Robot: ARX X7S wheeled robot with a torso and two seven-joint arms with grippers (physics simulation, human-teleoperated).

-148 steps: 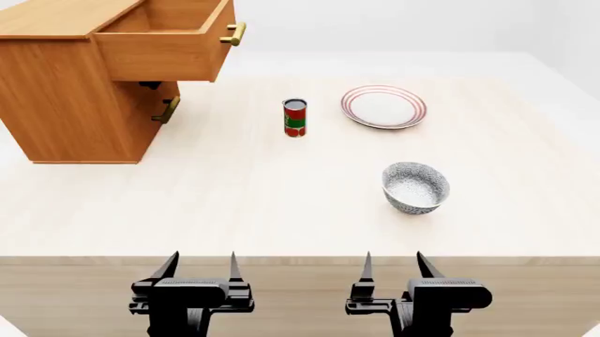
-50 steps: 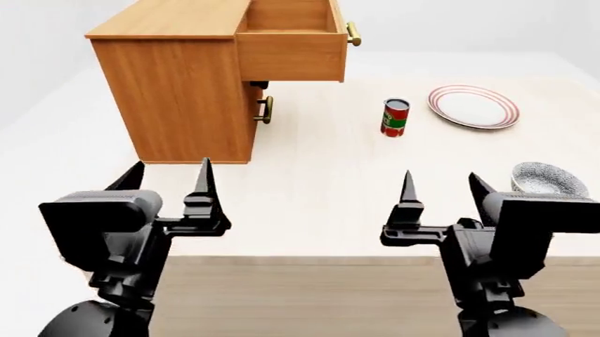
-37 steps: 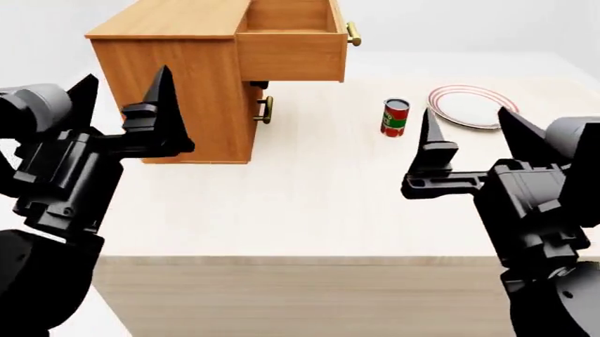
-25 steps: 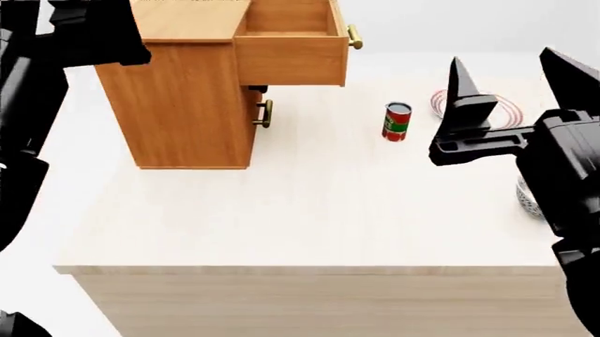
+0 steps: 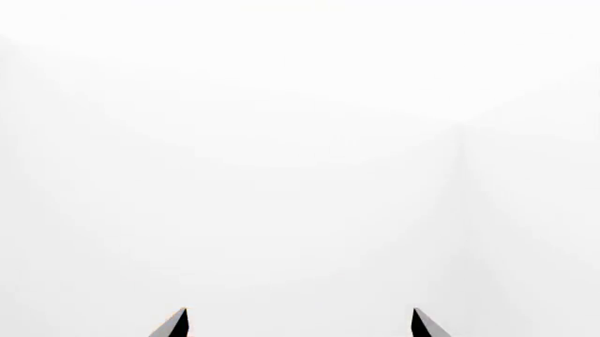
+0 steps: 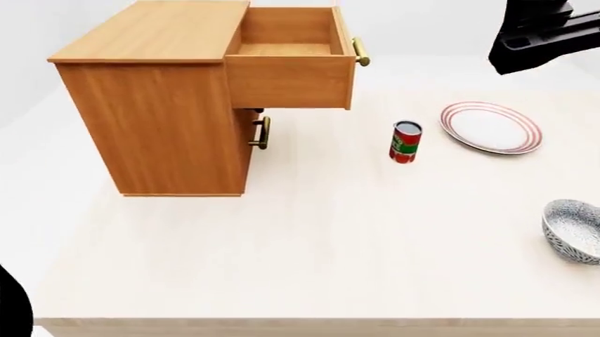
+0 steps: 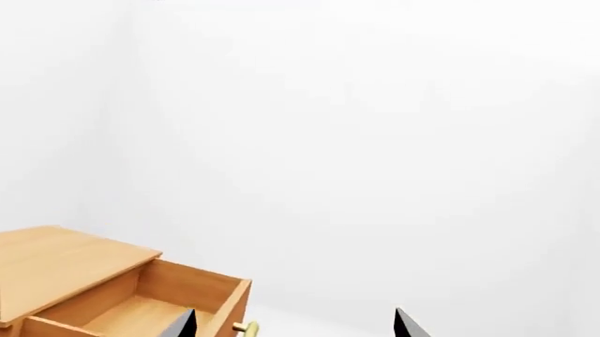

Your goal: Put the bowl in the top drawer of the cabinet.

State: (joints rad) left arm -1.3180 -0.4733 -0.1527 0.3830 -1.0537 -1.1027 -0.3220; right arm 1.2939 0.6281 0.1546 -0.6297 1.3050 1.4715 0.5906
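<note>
The bowl [image 6: 572,231], blue-grey speckled, sits upright on the table at the head view's right edge, partly cut off. The cabinet [image 6: 161,119] stands at the back left, its top drawer [image 6: 289,67] pulled out and nothing showing inside. My right arm [image 6: 544,31] is raised high at the upper right, far above the bowl. My right gripper [image 7: 295,326] is open, with the cabinet [image 7: 56,263] and drawer [image 7: 159,298] beyond it. My left gripper [image 5: 298,326] is open and faces only a white wall.
A red can [image 6: 405,142] stands upright mid-table. A red-rimmed white plate [image 6: 491,128] lies behind it to the right. The lower front has a brass handle [image 6: 264,133]. The table's front edge [image 6: 310,324] runs along the bottom. A black part of my left arm [image 6: 13,303] shows bottom left.
Both arms have risen, the left mostly out of the head view and the right to its top corner. The view has shifted, and the bowl shows unblocked at the right edge.
</note>
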